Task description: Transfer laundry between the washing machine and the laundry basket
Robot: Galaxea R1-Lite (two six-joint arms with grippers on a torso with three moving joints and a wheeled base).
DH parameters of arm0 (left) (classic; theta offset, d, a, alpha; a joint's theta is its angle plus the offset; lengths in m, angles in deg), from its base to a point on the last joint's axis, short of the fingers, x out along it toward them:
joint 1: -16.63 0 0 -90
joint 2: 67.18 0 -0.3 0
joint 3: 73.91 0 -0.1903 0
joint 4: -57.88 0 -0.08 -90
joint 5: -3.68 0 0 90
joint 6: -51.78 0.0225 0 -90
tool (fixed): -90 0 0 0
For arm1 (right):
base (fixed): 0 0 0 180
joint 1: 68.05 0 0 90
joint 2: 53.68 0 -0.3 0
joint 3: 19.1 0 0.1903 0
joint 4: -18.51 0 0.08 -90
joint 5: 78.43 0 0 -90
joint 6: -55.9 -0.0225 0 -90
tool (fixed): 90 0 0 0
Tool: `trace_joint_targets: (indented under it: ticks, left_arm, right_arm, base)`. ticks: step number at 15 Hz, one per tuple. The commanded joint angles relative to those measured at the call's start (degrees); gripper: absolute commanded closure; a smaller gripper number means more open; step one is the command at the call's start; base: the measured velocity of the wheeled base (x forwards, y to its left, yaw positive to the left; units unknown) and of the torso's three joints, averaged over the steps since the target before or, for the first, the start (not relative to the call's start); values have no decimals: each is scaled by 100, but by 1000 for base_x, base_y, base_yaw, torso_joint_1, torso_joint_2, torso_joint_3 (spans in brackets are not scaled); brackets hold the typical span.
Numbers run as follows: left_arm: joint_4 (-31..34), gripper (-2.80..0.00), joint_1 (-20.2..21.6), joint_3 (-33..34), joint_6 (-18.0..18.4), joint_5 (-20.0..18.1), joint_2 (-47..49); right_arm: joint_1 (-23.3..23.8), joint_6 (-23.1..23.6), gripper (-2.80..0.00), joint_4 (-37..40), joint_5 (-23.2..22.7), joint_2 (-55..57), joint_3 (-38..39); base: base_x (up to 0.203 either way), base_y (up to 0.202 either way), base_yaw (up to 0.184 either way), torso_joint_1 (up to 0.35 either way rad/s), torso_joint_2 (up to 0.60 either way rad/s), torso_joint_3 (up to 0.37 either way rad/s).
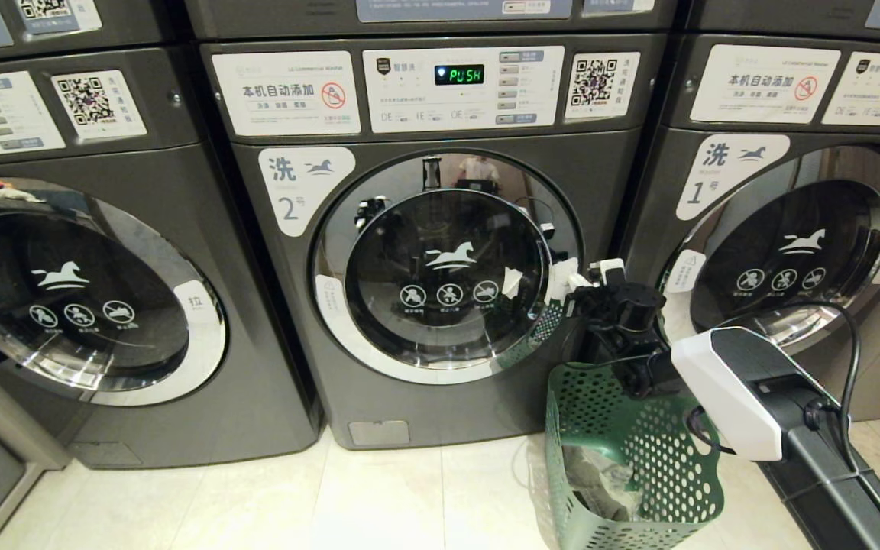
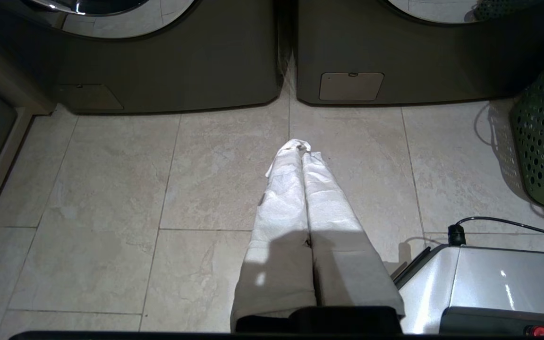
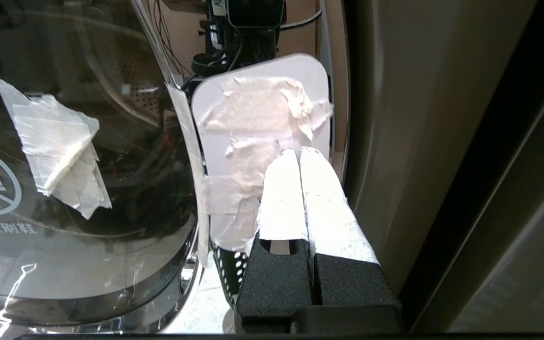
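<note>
The middle washing machine [image 1: 440,252], marked 2, has its round glass door [image 1: 448,267] closed. A green perforated laundry basket [image 1: 631,458] stands on the floor at its lower right, with grey laundry [image 1: 600,477] inside. My right gripper [image 1: 589,279] reaches up over the basket to the door's right edge. In the right wrist view its white-wrapped fingers [image 3: 319,198] are pressed together and empty, and the gripper [image 3: 299,152] has its tips against the white taped door handle [image 3: 253,118]. My left gripper [image 2: 300,146] hangs shut and empty over the floor tiles.
Two more machines flank the middle one, left [image 1: 81,290] and right [image 1: 791,252], doors closed. A narrow dark gap [image 3: 503,156] runs between the middle and right machines. The basket's side [image 2: 543,137] and my base [image 2: 489,283] show in the left wrist view.
</note>
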Motion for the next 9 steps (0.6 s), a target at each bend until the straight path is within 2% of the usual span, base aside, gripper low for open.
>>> trace_joint_targets:
  ticks: [1, 9]
  left_arm:
    - [0, 0, 2, 0, 0, 0, 5]
    - [2, 0, 2, 0, 0, 0, 11]
  right_arm:
    - [0, -48, 0, -30, -2, -9, -11]
    - [-93, -81, 0, -83, 102, -293, -2]
  base:
    - [0, 0, 0, 0, 0, 0]
    - [0, 0, 0, 0, 0, 0]
